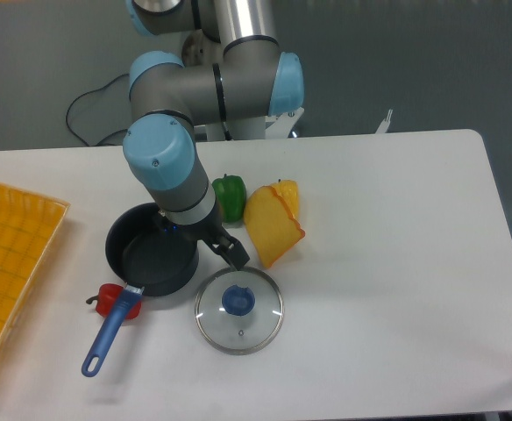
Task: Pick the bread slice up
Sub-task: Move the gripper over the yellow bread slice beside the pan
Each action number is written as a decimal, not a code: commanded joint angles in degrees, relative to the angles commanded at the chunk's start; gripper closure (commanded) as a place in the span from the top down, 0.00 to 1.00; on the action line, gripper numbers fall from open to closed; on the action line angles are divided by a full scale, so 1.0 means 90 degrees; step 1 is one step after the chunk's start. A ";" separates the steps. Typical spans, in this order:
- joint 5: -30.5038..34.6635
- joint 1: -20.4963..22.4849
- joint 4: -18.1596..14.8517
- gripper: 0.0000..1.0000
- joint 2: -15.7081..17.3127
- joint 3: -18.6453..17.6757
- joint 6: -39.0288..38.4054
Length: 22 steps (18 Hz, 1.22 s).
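One arm: the grey and light blue robot arm (164, 158) comes in from the 12 o'clock side of the table and bends down over the middle.
Gripper: the black gripper (230, 250) hangs low, just at the 3 o'clock side of the pot, close to the bread slice. I cannot tell if its fingers are apart or together.
Bread slice: the yellow-orange bread slice (272, 224) lies near the middle of the table, its point aimed toward 6 o'clock. It is at 3 o'clock from the gripper, and nothing grips it.
Pepper: the green toy pepper (231, 195) sits just at 9 o'clock from the bread.
Pot: the dark pot (146, 254) with a blue handle looks bare inside.
Lid: the glass lid (238, 310) with a blue knob lies flat at 5 o'clock from the pot.
Red toy: a small red thing (109, 298) sits by the pot handle.
Tray: a yellow tray (10, 254) is at the 9 o'clock edge.
Table: the white table (396, 263) stands before a grey wall.
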 joint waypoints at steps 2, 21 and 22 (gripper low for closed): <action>0.0000 -0.0010 0.0000 1.00 0.0000 0.0000 0.0010; -0.0703 0.0752 0.0488 1.00 -0.0059 -0.0108 -0.0176; -0.0713 0.0762 0.0488 1.00 -0.0049 -0.0107 -0.0176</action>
